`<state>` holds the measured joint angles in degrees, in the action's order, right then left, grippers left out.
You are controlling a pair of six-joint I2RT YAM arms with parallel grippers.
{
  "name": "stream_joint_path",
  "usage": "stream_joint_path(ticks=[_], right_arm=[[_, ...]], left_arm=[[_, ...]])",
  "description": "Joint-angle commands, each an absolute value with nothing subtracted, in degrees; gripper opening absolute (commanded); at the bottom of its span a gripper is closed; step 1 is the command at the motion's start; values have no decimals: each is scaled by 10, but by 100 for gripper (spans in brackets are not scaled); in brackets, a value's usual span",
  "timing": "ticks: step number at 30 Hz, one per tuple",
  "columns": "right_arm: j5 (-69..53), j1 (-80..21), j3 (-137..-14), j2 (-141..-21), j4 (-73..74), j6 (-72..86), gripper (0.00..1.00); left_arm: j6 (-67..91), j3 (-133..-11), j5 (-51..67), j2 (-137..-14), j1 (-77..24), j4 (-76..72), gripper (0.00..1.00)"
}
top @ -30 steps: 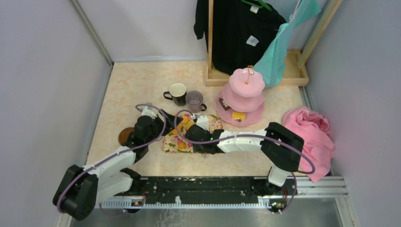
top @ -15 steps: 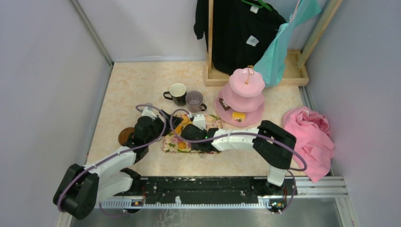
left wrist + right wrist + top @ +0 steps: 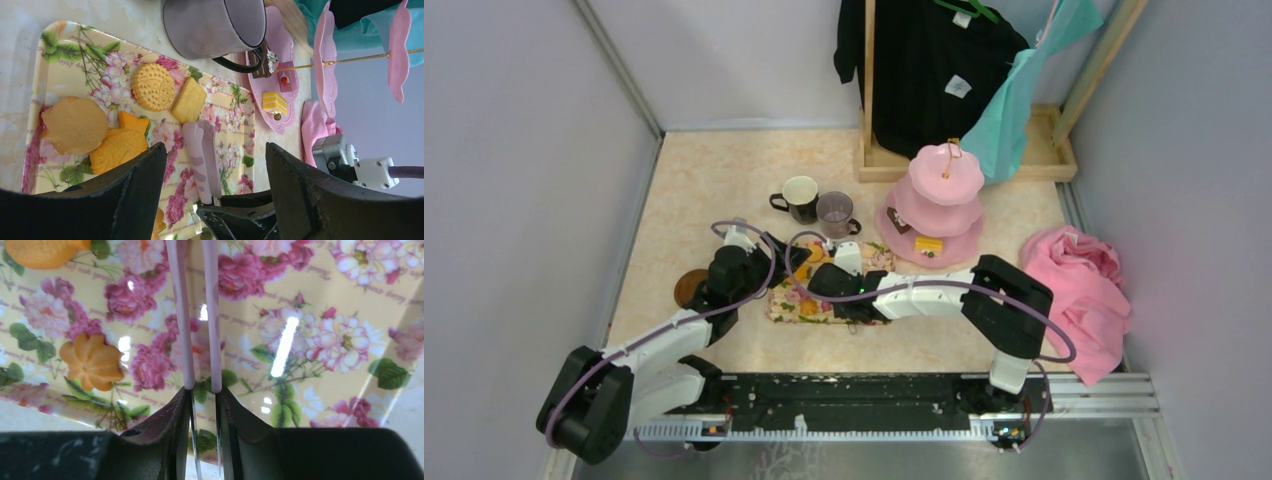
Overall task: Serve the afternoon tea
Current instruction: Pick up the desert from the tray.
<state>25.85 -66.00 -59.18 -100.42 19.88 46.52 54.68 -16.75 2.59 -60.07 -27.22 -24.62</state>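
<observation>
My right gripper (image 3: pixel 202 392) is shut on pink tongs (image 3: pixel 200 315), whose two arms reach out low over the flower-patterned tray (image 3: pixel 325 340). An orange flower-shaped snack (image 3: pixel 92 362) lies left of the tongs. My left gripper (image 3: pixel 215 150) is open and empty above the tray, over the tongs (image 3: pixel 202 155). Ahead of it lie a round cookie (image 3: pixel 153 86), a yellow square snack (image 3: pixel 189 100), a pale wafer (image 3: pixel 74 125) and an orange fish-shaped snack (image 3: pixel 119 148). The smoky mug (image 3: pixel 834 213) and black mug (image 3: pixel 798 198) stand behind the tray. The pink stand (image 3: pixel 939 205) holds small cakes. One brown coaster (image 3: pixel 690 287) lies left; the other is hidden.
A pink cloth (image 3: pixel 1079 290) is heaped at the right edge. A wooden clothes rack (image 3: pixel 944 70) with dark and teal garments stands at the back. Walls close in on both sides. Both arms cross over the tray (image 3: pixel 794 305).
My right arm has swung a little to the left. The left arm has barely moved.
</observation>
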Motion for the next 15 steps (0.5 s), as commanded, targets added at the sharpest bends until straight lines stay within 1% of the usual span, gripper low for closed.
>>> stream_joint_path(ticks=[1,3,15], right_arm=[[283,-664,-576,-959,228,462,8],[286,-662,-567,-952,232,462,0],[295,-646,-525,-857,257,459,0]], left_arm=[[550,-165,31,-594,-268,-262,78],[550,-167,30,-596,-269,-261,78],[544,-179,30,-615,-267,-260,78]])
